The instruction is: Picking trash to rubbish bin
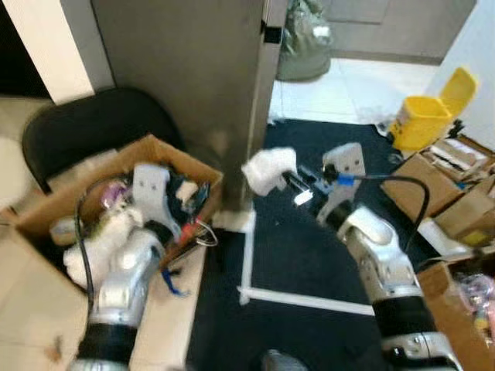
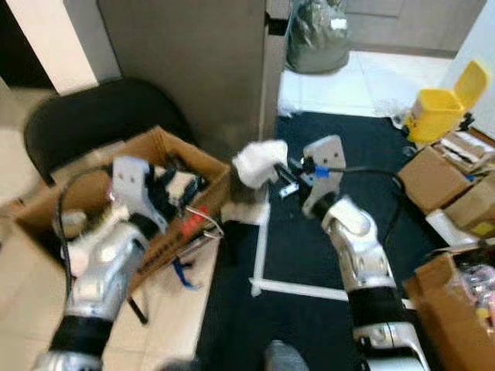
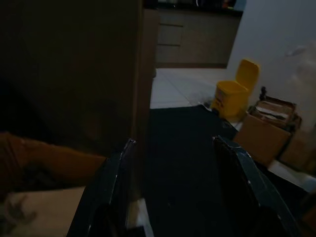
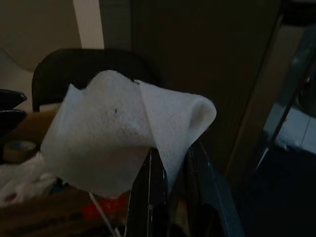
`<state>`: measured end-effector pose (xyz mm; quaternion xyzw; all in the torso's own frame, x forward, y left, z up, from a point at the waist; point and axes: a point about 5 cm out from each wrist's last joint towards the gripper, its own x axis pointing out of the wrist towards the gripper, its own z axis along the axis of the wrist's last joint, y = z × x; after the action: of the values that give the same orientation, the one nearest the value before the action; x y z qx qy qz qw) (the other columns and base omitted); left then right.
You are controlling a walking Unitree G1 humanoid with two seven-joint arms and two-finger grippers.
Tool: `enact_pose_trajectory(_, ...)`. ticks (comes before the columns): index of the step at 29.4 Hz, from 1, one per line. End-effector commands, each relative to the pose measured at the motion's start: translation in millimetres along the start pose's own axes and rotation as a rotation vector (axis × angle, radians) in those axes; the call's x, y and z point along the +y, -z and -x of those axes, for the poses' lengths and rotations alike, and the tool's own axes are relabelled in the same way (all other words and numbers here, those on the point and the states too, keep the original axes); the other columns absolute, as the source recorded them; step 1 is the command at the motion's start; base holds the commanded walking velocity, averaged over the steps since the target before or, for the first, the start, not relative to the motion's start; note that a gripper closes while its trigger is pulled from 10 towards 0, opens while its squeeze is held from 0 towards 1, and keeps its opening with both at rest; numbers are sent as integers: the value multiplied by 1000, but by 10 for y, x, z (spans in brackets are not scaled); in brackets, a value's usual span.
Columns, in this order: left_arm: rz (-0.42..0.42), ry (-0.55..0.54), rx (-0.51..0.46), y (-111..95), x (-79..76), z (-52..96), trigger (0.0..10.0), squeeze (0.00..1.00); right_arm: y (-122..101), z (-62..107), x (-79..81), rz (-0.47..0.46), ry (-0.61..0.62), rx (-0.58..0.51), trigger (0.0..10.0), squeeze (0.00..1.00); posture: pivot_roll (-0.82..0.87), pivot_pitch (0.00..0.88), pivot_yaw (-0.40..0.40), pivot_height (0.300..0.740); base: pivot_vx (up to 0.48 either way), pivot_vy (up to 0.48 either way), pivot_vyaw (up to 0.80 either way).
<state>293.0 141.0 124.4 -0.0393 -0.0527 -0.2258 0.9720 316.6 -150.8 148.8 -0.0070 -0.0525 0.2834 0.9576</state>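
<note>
My right gripper [image 1: 292, 183] is shut on a crumpled white tissue [image 1: 269, 169], held in the air over the dark carpet just right of an open cardboard box [image 1: 176, 152]. In the right wrist view the tissue [image 4: 123, 138] drapes over the pinched fingertips [image 4: 150, 168]. The box holds several bits of trash: white paper, a tape roll. My left gripper [image 3: 173, 148] hovers over the box's inside with its fingers [image 3: 116, 182] spread open and nothing between them.
A black chair [image 1: 85, 124] stands behind the box, against a tall grey cabinet [image 1: 193, 69]. At the far right are a yellow pedal bin [image 1: 425, 116] and several cardboard boxes [image 1: 456, 185]. A filled bag [image 1: 305, 46] sits at the back. White strips [image 1: 247, 255] cross the carpet.
</note>
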Motion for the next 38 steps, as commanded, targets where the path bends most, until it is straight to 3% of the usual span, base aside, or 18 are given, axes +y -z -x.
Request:
enact_pose_trajectory(1,-13,-2,11,16,3,17,10000,0,-2,-21,37,-4,-11,-5,10000,0,-18,0,-41,740,394,0,0)
enact_pose_trajectory(14,-12,-5,14,25,4,14,10000,0,-3,-16,33,-6,-12,-5,10000,0,-19,0,-39,740,391,0,0)
enact_pose_trajectory(23,12,-20,16,21,14,7,10000,0,-6,-14,43,2,-23,-6,10000,0,-19,0,-38,740,0,0,0)
enact_pose_trajectory(38,0,-4,20,5,-7,0,10000,0,-7,-7,72,6,-62,-2,10000,0,-20,0,-38,740,0,0,794)
